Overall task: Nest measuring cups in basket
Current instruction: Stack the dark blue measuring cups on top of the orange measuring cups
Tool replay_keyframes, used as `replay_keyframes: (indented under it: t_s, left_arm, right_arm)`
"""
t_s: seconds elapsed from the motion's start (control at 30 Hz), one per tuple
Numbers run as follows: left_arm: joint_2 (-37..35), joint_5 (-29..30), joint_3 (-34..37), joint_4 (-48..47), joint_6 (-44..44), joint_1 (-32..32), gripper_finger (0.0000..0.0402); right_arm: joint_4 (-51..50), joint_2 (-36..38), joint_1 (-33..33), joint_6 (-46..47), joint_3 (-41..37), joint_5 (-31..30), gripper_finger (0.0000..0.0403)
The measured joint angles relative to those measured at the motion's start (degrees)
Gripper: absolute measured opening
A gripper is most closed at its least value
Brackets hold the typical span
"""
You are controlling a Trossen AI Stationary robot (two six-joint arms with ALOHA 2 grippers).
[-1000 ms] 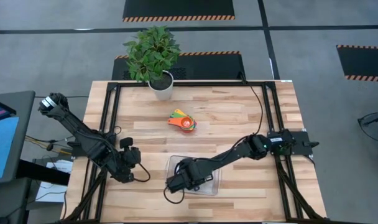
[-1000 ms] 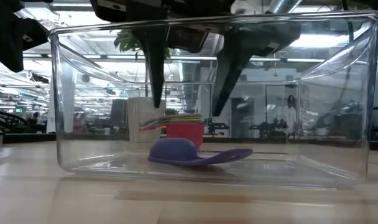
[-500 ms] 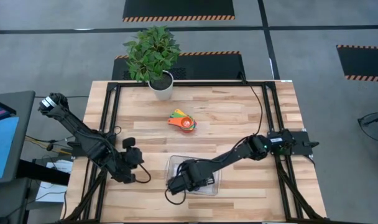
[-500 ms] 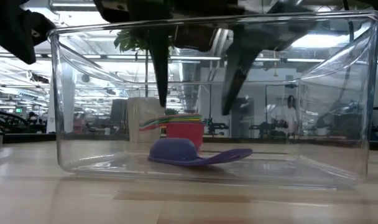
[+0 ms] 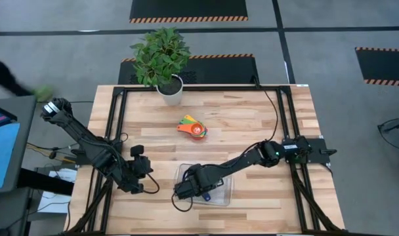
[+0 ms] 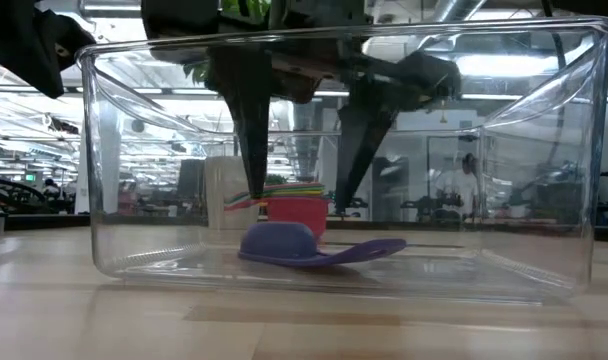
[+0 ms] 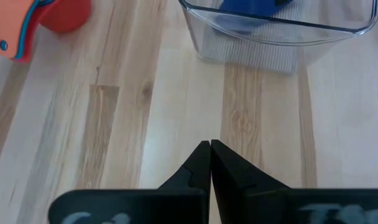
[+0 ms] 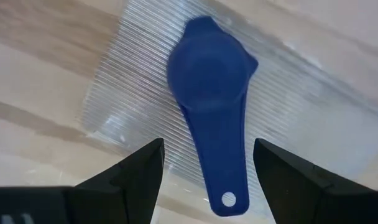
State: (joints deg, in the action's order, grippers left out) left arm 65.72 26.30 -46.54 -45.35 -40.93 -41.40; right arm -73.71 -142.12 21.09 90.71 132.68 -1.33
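Dark blue plastic measuring cup [image 8: 209, 74], open side down, lies on the ribbed floor of the clear, shallow rectangular plastic basket [image 5: 183, 172], its flat handle with a small hole at the end stretched along the floor. The basket sits on the near half of the pale wooden table [image 5: 252, 124]. Above the cup, inside the basket walls, hangs the right gripper [image 6: 296, 195] with its two dark fingers [image 8: 136, 171] spread wide on either side of the handle, touching neither the cup nor the floor.

Farther back on the table, well apart from the basket, the remaining measuring cups [image 5: 193, 127] sit as a nested stack of orange, yellow, red and green, handles fanned out.

The left gripper [image 7: 210, 148] hovers over bare wood beside the basket, fingers pressed together and holding nothing. A leafy green plant in a white pot [image 5: 170, 90] stands at the table's far edge.
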Motion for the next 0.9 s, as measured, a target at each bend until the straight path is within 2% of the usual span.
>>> replay_keyframes:
  t_s: [0.5,0.9]
  left_arm:
    - [0.00,-0.11,0.00,0.05,1.20,1.24,0.0000]
    - [0.02,-0.15,0.00,0.05,1.23,1.24,0.0000]
  right_arm:
    - [-0.59,0.22,-0.92,-8.94,-0.17,-0.11,0.0271]
    - [9.98,0.34,-0.93,-8.08,-7.68,2.56,0.0271]
